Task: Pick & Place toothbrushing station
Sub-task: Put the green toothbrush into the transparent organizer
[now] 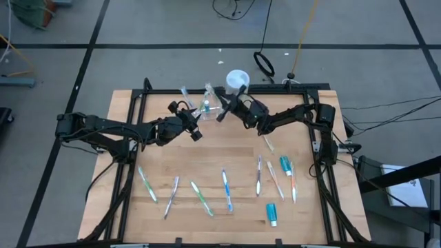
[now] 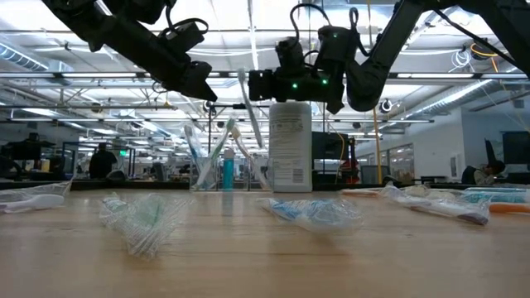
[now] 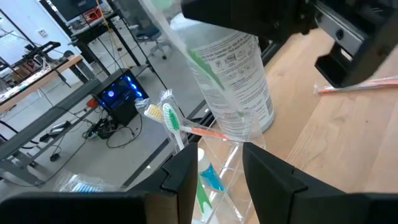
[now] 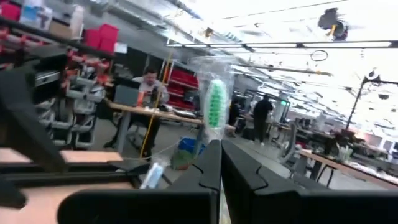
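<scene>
The toothbrushing station (image 1: pixel 204 105), a clear plastic holder with upright compartments holding toothbrushes, stood at the far edge of the desk (image 1: pixel 220 162) beside a white bottle (image 2: pixel 290 146). The left hand (image 1: pixel 196 131) hovered near it, fingers spread. The right hand (image 1: pixel 222 110) pinched a wrapped green toothbrush (image 4: pixel 216 102).

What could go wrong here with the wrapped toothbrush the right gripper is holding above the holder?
1. The right gripper pinches the wrapped toothbrush near its head through the wrapper, so it may slip or tilt.
2. The holder already has brushes leaning in it; the new one could jam against them.
3. The left gripper hovers close, so the arms might collide.
</scene>
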Available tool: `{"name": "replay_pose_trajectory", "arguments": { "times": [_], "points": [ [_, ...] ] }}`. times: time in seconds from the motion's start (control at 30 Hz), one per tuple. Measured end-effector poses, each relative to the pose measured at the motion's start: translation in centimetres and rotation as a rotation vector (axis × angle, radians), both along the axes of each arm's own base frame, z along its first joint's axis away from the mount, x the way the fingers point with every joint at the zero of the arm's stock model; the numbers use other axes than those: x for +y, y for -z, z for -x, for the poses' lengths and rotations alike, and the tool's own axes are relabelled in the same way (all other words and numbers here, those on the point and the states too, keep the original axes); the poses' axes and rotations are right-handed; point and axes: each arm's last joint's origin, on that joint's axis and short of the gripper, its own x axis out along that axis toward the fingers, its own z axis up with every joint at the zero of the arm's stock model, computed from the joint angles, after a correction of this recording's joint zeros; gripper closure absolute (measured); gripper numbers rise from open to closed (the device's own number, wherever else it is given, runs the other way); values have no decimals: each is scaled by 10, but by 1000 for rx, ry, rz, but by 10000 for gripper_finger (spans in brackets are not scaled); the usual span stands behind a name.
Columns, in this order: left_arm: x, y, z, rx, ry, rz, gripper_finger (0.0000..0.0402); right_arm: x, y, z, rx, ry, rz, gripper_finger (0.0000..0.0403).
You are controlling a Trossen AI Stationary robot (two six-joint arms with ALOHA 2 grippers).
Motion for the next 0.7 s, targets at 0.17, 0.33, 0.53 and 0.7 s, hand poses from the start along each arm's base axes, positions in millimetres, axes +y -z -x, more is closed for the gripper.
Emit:
{"name": "replay_pose_trajectory", "arguments": {
  "times": [0.17,0.33,0.53,0.7],
  "points": [
    [0,0,0,-8,-1,1,268,-4,9,-1,99,5,-18,403],
    [0,-1,0,-6,0,-1,268,-9,15,-1,166,52,-44,403],
    [0,-1,0,-6,1,-1,268,-8,9,-3,160,10,35,403],
    [0,0,0,-9,3,4,268,-1,-1,-13,200,-59,154,403]
  ]
}}
